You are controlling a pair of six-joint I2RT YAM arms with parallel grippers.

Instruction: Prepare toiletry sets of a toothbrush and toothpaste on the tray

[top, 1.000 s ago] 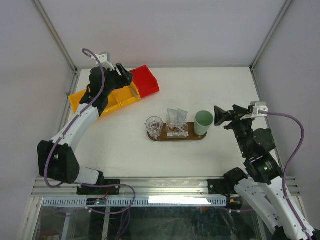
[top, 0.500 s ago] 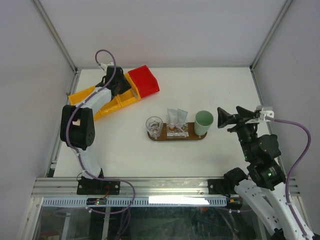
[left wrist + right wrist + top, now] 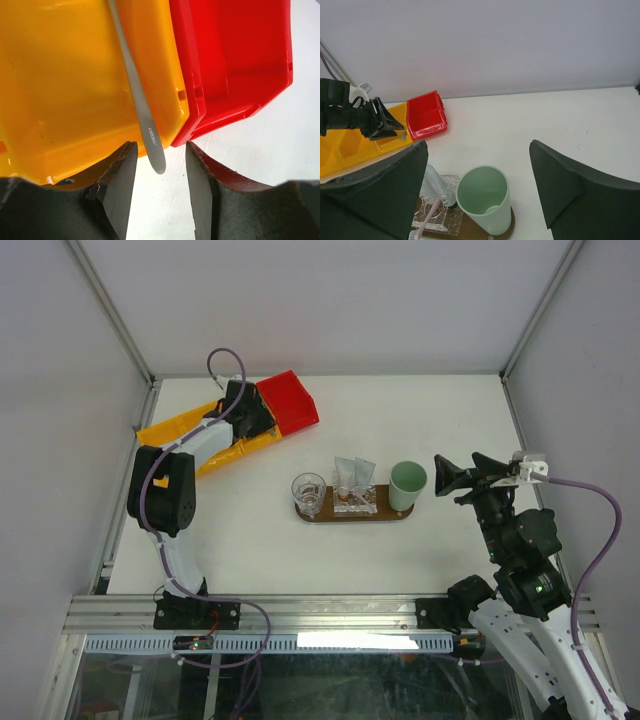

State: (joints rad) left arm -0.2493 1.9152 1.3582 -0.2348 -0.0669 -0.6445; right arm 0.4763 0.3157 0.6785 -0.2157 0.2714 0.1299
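The dark brown oval tray [image 3: 385,515] lies mid-table and carries a clear glass [image 3: 308,492], a clear holder [image 3: 356,500] with two pale tubes [image 3: 352,474] and a pink toothbrush [image 3: 426,216], and a mint-green cup [image 3: 407,485]. My left gripper [image 3: 262,422] is open, low over the end of the yellow bin [image 3: 65,85]. A grey-white toothbrush handle [image 3: 142,112] lies over that bin's rim, its tip between my fingertips and untouched. My right gripper [image 3: 447,478] is wide open and empty, just right of the cup [image 3: 485,197] and high above the table.
The red bin [image 3: 290,403] sits against the yellow bin [image 3: 165,432] at the back left; it looks empty in the left wrist view [image 3: 235,55]. Metal frame posts and white walls close in the table on three sides.
My left arm has dropped from above the bins and stretched out low over the yellow bin, the gripper ending at its red-bin end. My right gripper shifted slightly right, then stayed still.
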